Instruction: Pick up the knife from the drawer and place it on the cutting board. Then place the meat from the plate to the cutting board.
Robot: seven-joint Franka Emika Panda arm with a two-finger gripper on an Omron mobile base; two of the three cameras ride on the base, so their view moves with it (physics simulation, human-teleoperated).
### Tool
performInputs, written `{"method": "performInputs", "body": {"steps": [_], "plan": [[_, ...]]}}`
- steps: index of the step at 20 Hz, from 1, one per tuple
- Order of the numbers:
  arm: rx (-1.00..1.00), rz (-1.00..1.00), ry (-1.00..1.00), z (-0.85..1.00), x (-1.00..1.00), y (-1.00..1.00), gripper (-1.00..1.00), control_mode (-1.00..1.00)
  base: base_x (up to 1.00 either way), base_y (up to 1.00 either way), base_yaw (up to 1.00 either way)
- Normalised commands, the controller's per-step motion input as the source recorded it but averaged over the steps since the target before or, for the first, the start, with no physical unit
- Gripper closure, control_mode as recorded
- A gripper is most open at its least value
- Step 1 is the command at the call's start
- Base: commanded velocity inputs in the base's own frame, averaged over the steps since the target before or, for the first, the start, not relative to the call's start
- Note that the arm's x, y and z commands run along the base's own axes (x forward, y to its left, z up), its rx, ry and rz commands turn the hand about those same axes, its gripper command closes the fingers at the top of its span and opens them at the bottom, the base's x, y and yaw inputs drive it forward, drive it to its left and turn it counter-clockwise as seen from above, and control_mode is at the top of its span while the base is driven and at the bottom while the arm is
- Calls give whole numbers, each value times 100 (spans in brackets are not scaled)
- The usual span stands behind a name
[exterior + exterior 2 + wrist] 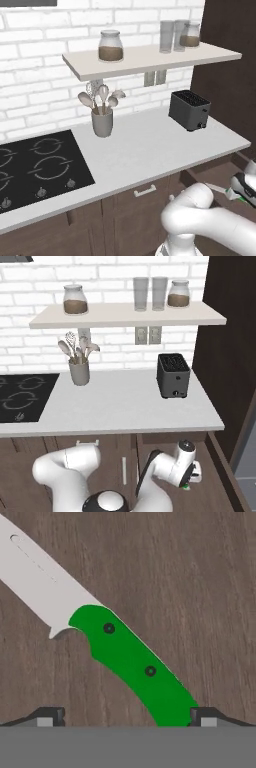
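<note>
The knife lies flat on the wooden floor of the open drawer, its green handle running down to the right and its silver blade up to the left. My gripper hangs open just above it, with the handle's end close to one fingertip. From the base, the gripper reaches into the drawer below the counter's right end, and the blade pokes out beside it. In the right base view the gripper is low in the drawer. The cutting board, plate and meat are out of view.
The counter edge overhangs the drawer. On the counter stand a dark toaster, a utensil holder and a black cooktop. A shelf carries jars and glasses. A tall dark cabinet closes the right side.
</note>
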Motion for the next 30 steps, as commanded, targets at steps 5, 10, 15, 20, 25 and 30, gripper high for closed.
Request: {"method": "performInputs", "body": {"steps": [5,10,15,20,25,30], "plan": [[0,8,-6,81,-1,-11,-100,-100,0,0,0],[0,11,0,14,32,-4,-100,-100,0,0,0],[-1,13,0,-22,2,-7,-100,-100,0,0,0],[-2,14,0,-11,-26,-1,-100,-100,0,0,0],[-5,9,2,-9,-27,5,-100,-100,0,0,0],[-1,13,6,-26,46,3,-100,-100,0,0,0]]}}
